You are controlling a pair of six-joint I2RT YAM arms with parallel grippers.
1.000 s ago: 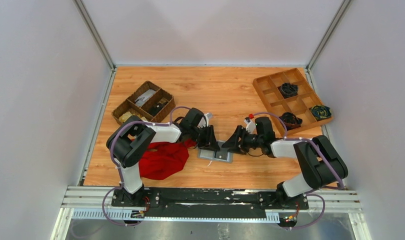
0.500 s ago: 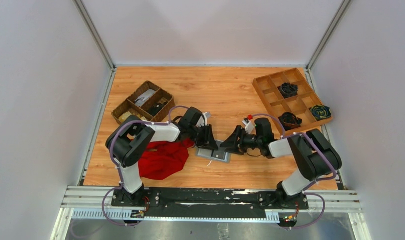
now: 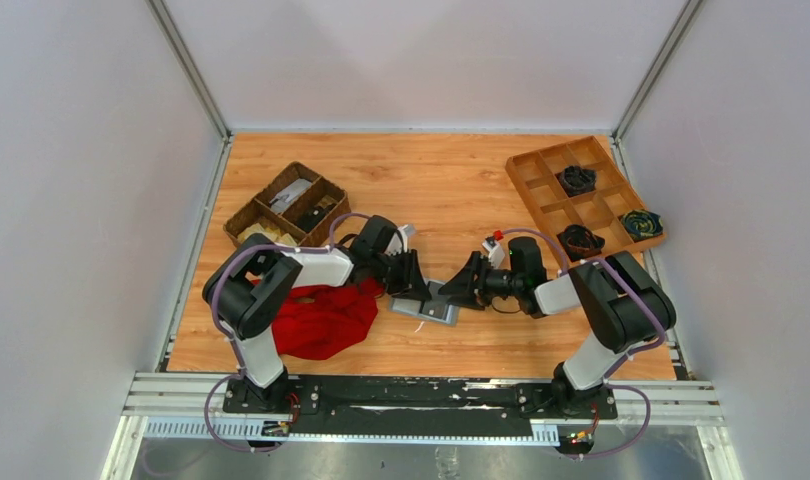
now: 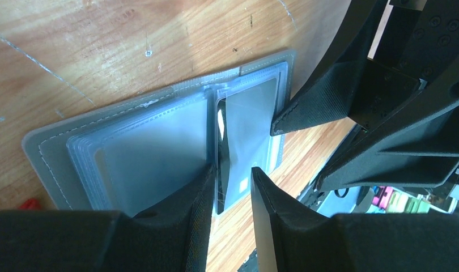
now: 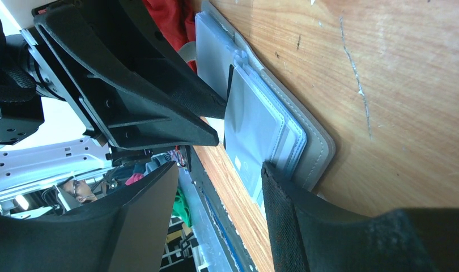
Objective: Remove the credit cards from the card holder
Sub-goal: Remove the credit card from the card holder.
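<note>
Card holder (image 3: 433, 307): open flat on table (image 3: 451, 190), lower centre of top view.
Left gripper (image 4: 232, 170): partly open, straddling raised clear sleeve (image 4: 226, 148) at spine, not clamped.
Right gripper (image 5: 220, 167): wide open, one fingertip on holder's edge, nothing held.

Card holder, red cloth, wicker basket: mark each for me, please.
card holder (image 4: 43, 150), left wrist view, grey cover's stitched border.
red cloth (image 3: 326, 320), top view, middle of the bunched fabric.
wicker basket (image 3: 260, 195), top view, its upper-left rim.
</note>
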